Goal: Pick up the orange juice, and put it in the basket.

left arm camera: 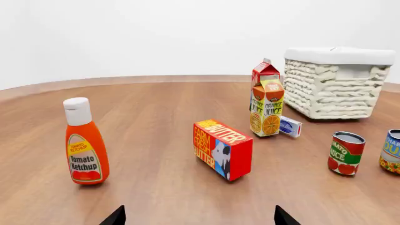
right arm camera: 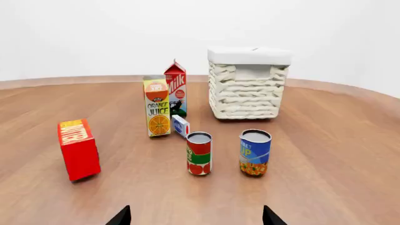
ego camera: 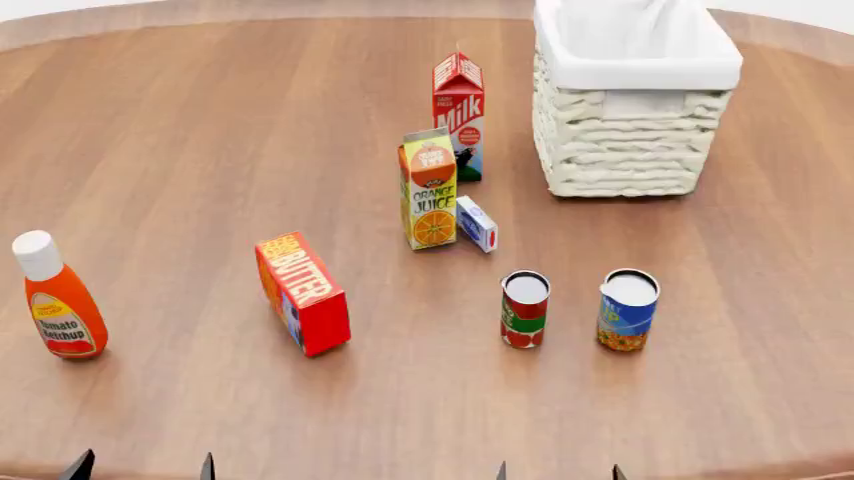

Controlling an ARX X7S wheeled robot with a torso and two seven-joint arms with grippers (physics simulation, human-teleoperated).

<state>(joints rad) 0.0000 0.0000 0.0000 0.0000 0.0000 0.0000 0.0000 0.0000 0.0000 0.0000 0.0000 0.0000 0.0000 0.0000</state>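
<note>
Head view is showing a round wooden tabletop (ego camera: 200, 130) under plain white walls. The basket (ego camera: 635, 120) is standing far ahead of the right gripper (ego camera: 557, 472), its white cloth lining showing and nothing else visible inside. The orange juice (ego camera: 429, 190) is standing upright ahead of both grippers, between them, near the basket, with a milk carton (ego camera: 458, 115) just behind it. Both the left gripper (ego camera: 140, 466) and the right one are sitting with fingertips apart, holding nothing.
</note>
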